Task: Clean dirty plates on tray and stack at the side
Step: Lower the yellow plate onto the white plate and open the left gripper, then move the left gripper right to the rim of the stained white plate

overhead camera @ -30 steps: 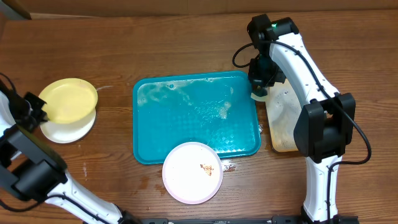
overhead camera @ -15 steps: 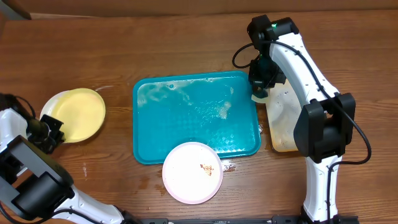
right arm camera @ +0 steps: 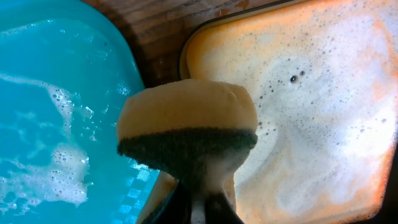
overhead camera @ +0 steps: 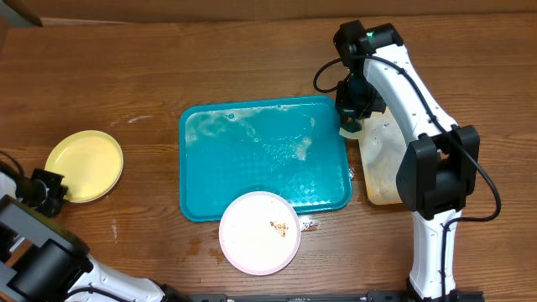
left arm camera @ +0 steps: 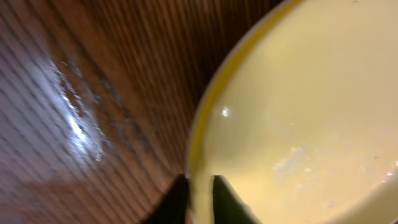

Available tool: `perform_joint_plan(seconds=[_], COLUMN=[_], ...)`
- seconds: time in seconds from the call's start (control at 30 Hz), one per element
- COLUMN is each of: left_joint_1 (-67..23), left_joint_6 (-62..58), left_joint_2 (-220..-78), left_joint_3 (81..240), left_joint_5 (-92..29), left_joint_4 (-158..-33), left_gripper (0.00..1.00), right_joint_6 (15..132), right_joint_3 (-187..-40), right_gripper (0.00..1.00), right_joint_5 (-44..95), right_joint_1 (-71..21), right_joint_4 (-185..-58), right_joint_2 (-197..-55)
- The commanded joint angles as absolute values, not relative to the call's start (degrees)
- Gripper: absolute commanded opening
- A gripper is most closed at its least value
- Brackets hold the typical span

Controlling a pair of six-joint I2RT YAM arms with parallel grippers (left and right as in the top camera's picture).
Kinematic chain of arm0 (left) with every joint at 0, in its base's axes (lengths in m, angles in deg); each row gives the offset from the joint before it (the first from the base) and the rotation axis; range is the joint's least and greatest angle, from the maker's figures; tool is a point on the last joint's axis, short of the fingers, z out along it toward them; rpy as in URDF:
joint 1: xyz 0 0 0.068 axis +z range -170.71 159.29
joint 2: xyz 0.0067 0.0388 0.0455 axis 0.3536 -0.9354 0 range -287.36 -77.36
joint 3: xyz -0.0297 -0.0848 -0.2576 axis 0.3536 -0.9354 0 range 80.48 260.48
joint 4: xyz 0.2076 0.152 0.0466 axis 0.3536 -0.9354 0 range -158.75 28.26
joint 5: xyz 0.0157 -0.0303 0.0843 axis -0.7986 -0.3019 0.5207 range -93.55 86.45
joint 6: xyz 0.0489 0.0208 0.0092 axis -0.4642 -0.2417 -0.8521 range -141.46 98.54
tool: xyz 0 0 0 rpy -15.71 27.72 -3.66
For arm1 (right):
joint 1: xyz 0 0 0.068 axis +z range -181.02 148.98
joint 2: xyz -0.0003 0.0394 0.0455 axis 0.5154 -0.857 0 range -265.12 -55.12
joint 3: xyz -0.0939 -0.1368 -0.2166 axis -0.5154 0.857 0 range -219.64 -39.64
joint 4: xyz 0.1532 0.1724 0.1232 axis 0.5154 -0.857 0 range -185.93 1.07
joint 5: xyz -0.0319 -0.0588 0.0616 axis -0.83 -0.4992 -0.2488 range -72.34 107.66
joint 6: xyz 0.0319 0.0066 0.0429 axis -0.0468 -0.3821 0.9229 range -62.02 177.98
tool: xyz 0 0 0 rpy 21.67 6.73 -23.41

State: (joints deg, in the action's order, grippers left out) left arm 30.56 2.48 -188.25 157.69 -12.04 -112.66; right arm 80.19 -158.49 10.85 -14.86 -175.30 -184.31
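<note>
The left gripper [left arm camera: 200, 194] is opening at the rim of the yellow plate [overhead camera: 84, 164], well left of the teal tray [overhead camera: 252, 168]. The right gripper [right arm camera: 200, 204] pinches a sponge [right arm camera: 186, 124] above the soapy tan tray's [right arm camera: 323, 112] edge. A smeared white plate [overhead camera: 259, 232] overlaps the teal tray's near rim.

Three plates [overhead camera: 84, 165] [overhead camera: 260, 232] (one yellow, two white), one teal tray [overhead camera: 252, 168], one tan tray [overhead camera: 377, 172], one sponge [right arm camera: 186, 115].

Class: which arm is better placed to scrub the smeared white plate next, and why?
Right: the right hand holds the sponge by the teal tray; the left hand is opening at the yellow plate, farther away.
</note>
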Motion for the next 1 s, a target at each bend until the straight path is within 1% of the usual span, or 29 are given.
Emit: perform_joint_plan(seconds=[0.0,0.03,0.1,0.33,0.53,0.57,0.6,0.67,0.7,0.73,0.8,0.83,0.87,0.9,0.97], left_joint_1=[28.0,27.4,26.1,21.7,18.7,18.5,18.3,18.3,18.3,18.1,17.3,16.3,15.2,13.8,9.9], left_joint_6=[2.9,2.8,2.6,2.3,3.1,3.5,3.7,3.9,3.9,3.8,1.7,0.0,-1.5,-3.1,-6.8], left_joint_2=[-187.6,-187.6,-187.6,-187.0,-186.0,-185.9,-185.9,-185.9,-185.9,-185.9,-185.9,-185.9,-185.9,-185.9,-185.9], left_joint_3=[157.4,157.4,157.5,160.2,166.9,168.1,169.2,170.8,171.5,171.9,172.3,172.3,172.3,172.3,172.3], left_joint_5=[-13.2,-13.2,-13.2,-13.0,-12.3,-12.0,-12.0,-12.4,-12.8,-12.8,-13.4,-13.7,-13.6,-13.6,-13.5], left_joint_4=[-112.4,-112.4,-112.2,-112.8,-117.1,-117.8,-118.5,-119.8,-120.4,-121.1,-121.7,-121.8,-122.0,-122.1,-122.4], left_gripper=[0.37,0.42,0.47,0.48,0.49,0.5,0.53,0.54,0.52,0.48,0.19,0.16,0.15,0.17,0.26], right_joint_6=[80.0,80.0,80.0,78.9,78.9,78.9,78.9,78.9,78.9,78.9,78.9,78.9,78.9,78.9,78.9], right_joint_3=[-159.6,-159.6,-159.6,-159.6,-159.6,-159.6,-159.6,-159.6,-159.6,-159.6,-159.6,-159.6,-159.6,-159.6,-159.6], right_gripper=[0.04,0.04,0.04,0.04,0.04,0.04,0.04,0.04,0.04,0.04,0.04,0.04,0.04,0.04,0.04], right_joint_5=[10.9,10.9,10.9,10.9,11.0,11.0,11.0,11.2,11.2,11.3,11.4,11.4,11.8,12.0,12.1], right_joint_1=[-14.8,-14.8,-14.8,-14.8,-14.8,-14.8,-14.8,-14.8,-14.8,-14.8,-14.8,-14.8,-14.8,-14.8,-14.8], right_joint_4=[-175.0,-175.0,-175.1,-175.2,-175.0,-174.9,-174.9,-174.9,-174.9,-174.8,-174.5,-174.3,-174.2,-174.1,-173.7], right_joint_2=[-184.0,-184.0,-184.0,-184.0,-184.0,-184.0,-184.0,-184.0,-184.0,-184.0,-184.0,-184.0,-184.0,-184.0,-184.0])
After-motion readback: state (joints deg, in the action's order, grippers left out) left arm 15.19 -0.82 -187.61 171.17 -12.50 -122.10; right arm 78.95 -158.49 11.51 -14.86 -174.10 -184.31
